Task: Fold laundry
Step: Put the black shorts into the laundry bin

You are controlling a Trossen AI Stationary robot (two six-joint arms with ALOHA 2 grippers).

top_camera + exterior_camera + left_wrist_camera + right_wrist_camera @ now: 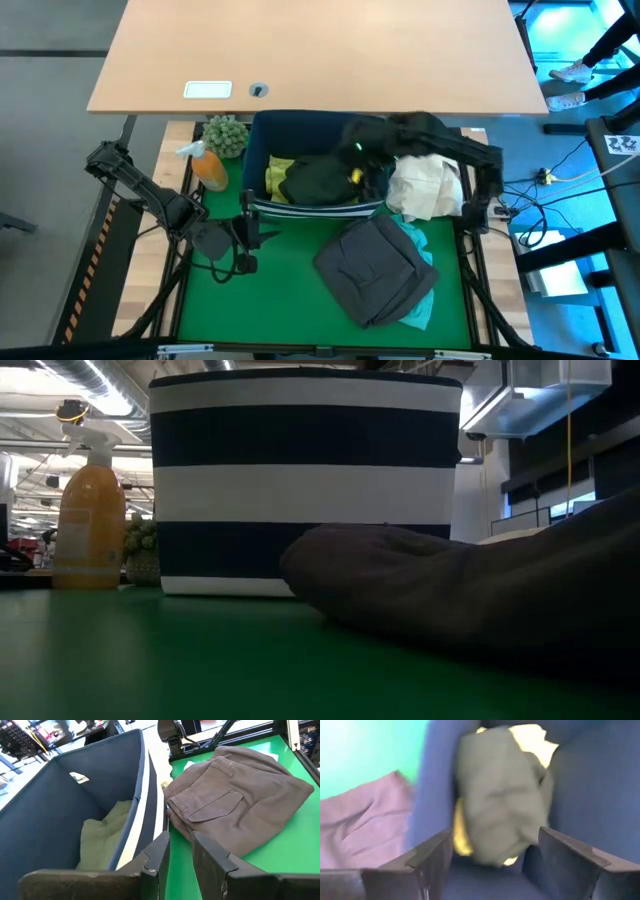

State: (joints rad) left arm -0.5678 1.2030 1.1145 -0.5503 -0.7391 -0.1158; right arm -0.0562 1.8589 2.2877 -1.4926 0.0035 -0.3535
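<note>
A navy bin point(262, 140) stands at the far side of the green mat point(260, 300). Inside it a dark olive-black garment point(320, 178) lies on a yellow-green shirt point(277, 175). My right gripper point(495, 855) hangs open above the olive garment point(495, 805), pointing steeply down, with nothing between its fingers. A charcoal grey garment point(375, 265) lies folded on the mat, on top of a turquoise one point(420, 305). My left gripper point(181, 855) is at the bin's near left corner, its fingers a narrow gap apart with only mat showing between them. My left gripper has one finger point(159, 854) right beside the bin's striped outer wall point(137, 840), near the bin's near left corner. I cannot tell whether the finger touches the wall. Nothing lies between the two fingers.
A cream-beige cloth bundle point(425, 185) sits against the bin's right side. An orange spray bottle point(208, 165) and a small green plant point(226, 133) stand left of the bin. A wooden tabletop point(320, 50) lies beyond. Bare mat shows at the near left.
</note>
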